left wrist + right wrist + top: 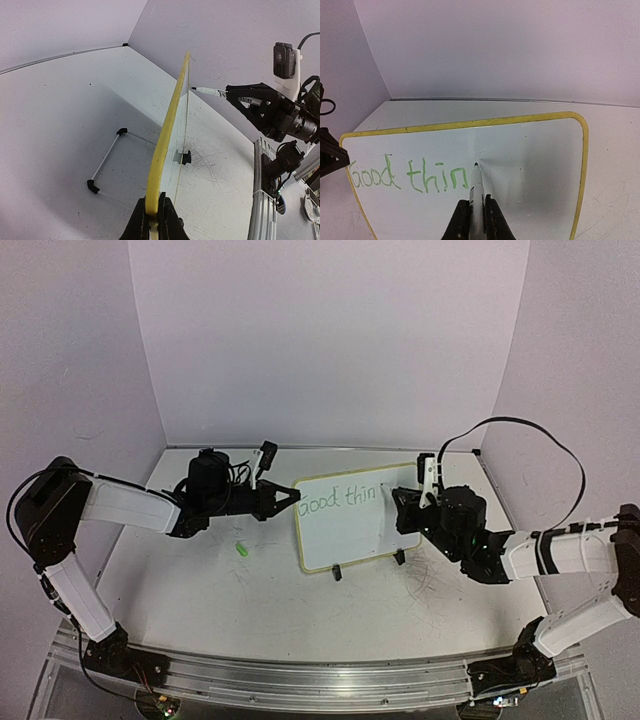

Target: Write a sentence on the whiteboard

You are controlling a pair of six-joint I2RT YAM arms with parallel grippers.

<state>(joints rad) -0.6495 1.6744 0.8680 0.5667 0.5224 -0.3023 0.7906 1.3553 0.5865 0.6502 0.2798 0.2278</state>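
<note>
Scratched white table (220,590), lilac walls. The whiteboard (355,535) stands propped mid-table, nearer the far edge. My left gripper (155,202) is clamped on its yellow left rim. My right gripper (476,210) is closed on a marker (476,182) that points at the face, tip just right of the sentence (424,174), thin green "Good thin". Next strokes should run toward the board's right edge.

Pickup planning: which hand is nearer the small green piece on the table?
Left. The left hand, clamping the yellow-rimmed whiteboard, is near the piece; the right hand is beyond the board.
</note>
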